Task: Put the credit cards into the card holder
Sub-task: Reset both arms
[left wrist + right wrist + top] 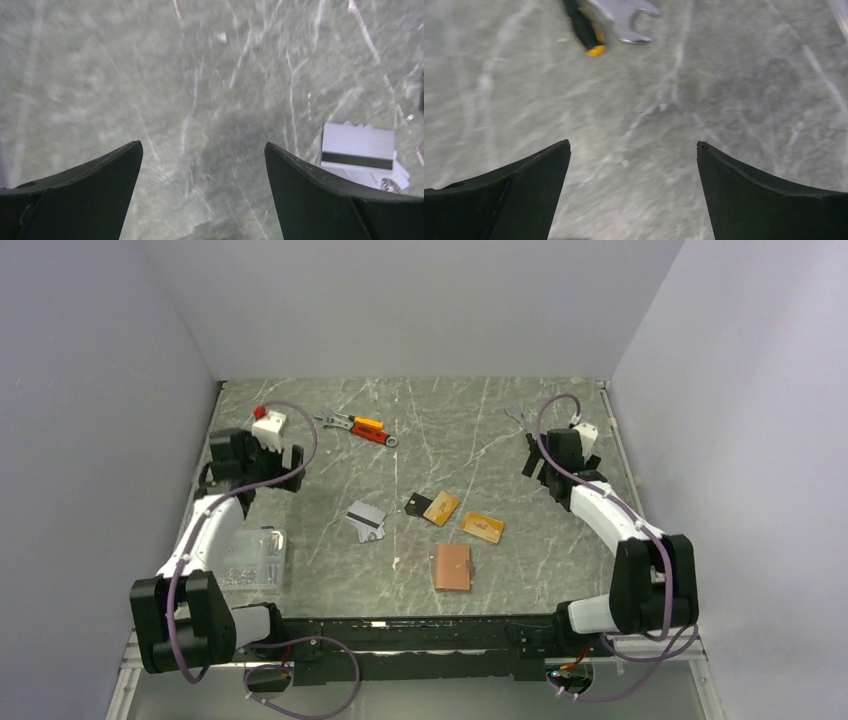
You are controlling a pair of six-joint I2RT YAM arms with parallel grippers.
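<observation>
The reddish-brown card holder [452, 567] lies shut and flat near the table's front centre. Behind it lie the credit cards: a silver-grey one [366, 520] to the left, a black one [417, 504] partly under an orange-gold one [441, 507], and a second orange-gold one [482, 528] to the right. My left gripper [292, 466] hovers open at the back left, well apart from them; in the left wrist view the left gripper [202, 145] holds nothing and the silver-grey card [357, 150] shows its dark stripe at the right. My right gripper [533, 466] is open and empty at the back right, as the right gripper [634, 144] shows over bare table.
An orange-handled screwdriver and wrench [360, 428] lie at the back centre, and another wrench and a black-and-yellow-handled screwdriver at the back right show at the top of the right wrist view. A clear plastic box [255, 558] sits front left beside the left arm. Grey walls close in the left, right and back.
</observation>
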